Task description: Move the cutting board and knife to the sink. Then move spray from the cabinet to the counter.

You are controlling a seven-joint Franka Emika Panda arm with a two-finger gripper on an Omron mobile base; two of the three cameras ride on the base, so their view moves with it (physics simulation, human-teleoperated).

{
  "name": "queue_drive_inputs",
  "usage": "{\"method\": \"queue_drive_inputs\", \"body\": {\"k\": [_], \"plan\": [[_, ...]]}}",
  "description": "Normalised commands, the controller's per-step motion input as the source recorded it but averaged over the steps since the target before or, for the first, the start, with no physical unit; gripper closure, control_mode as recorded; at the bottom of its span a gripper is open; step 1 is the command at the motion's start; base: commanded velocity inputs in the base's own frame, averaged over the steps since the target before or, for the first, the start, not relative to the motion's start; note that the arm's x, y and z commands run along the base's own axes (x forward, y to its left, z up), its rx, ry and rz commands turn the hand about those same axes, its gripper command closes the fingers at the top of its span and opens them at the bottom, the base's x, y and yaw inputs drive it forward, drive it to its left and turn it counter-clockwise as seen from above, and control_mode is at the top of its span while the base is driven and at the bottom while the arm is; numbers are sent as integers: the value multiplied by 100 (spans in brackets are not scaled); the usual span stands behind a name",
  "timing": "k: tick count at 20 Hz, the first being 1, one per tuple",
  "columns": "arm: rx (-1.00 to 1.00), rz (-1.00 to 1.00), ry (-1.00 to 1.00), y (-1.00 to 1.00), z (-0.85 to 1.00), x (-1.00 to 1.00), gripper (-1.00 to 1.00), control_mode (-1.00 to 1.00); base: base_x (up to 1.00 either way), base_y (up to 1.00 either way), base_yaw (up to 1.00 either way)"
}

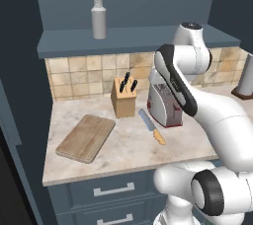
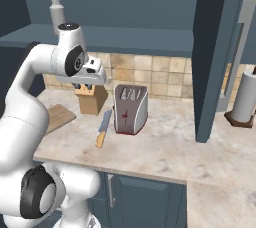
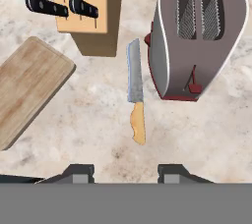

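Note:
The knife (image 3: 136,95) lies on the counter (image 3: 88,120), grey blade pointing away and orange-tan handle toward me. It sits between the toaster and the knife block (image 1: 152,127) (image 2: 103,128). My gripper (image 3: 127,174) hovers high above its handle, open, with nothing between the fingertips. The cutting board (image 1: 86,137) (image 2: 59,117) (image 3: 27,85) rests flat to the left of the knife. The spray (image 1: 99,14) (image 2: 57,7) stands upright on the cabinet ledge (image 1: 133,39) above the counter. The sink is out of view.
A tan knife block (image 1: 123,95) (image 3: 86,2) with black handles stands behind the board. A silver and red toaster (image 1: 165,105) (image 2: 131,108) (image 3: 197,41) sits right beside the knife. A paper towel roll (image 2: 246,99) stands far right, past a tall cabinet panel (image 2: 215,57). Drawers (image 1: 113,189) sit below the counter edge.

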Motion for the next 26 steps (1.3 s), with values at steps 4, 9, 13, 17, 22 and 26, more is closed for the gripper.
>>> {"method": "queue_drive_inputs", "body": {"k": [4,9,13,17,22,26], "plan": [[0,0,0,0,0,-1,-100,-100,0,0,0],[0,0,-3,11,0,-32,-100,-100,0,0,0],[0,0,0,43,0,-61,-100,-100,0,0,0],[0,2,-1,43,-15,-56,-100,-100,0,0,0],[0,0,-10,72,-68,-12,-100,-100,0,0,0],[0,0,-9,86,-77,0,-100,-100,0,0,0]]}}
